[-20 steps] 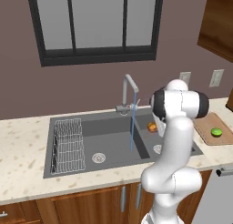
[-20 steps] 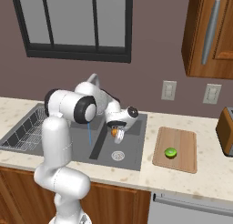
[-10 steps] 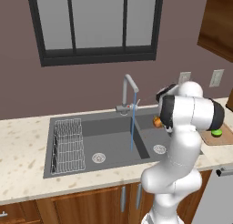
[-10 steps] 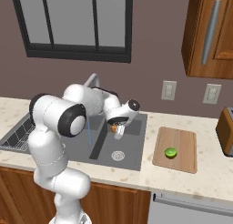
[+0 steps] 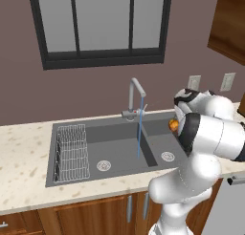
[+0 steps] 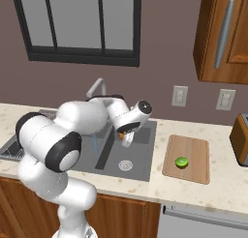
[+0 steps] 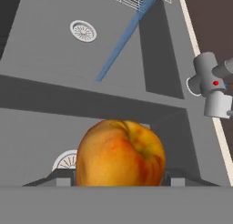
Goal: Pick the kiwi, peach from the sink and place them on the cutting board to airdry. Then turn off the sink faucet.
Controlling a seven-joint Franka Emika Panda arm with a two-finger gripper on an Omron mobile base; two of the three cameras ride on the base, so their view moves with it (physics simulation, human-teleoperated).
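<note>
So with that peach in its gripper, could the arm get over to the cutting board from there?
Probably yes. The gripper holds the peach above the sink, and the counter across to the cutting board looks unobstructed; only the kiwi sits there.

A dark-framed window (image 5: 100, 26) is set in a mauve-brown wall (image 6: 164, 63). A speckled beige countertop (image 5: 24, 157) is carried on brown wooden base cabinets (image 5: 72, 215). A wooden upper cabinet (image 6: 225, 36) with a long metal handle is hung at the right. Two white wall outlets (image 6: 179, 96) are mounted above the counter. A brown appliance (image 6: 240, 139) is seen at the counter's right edge.
</note>
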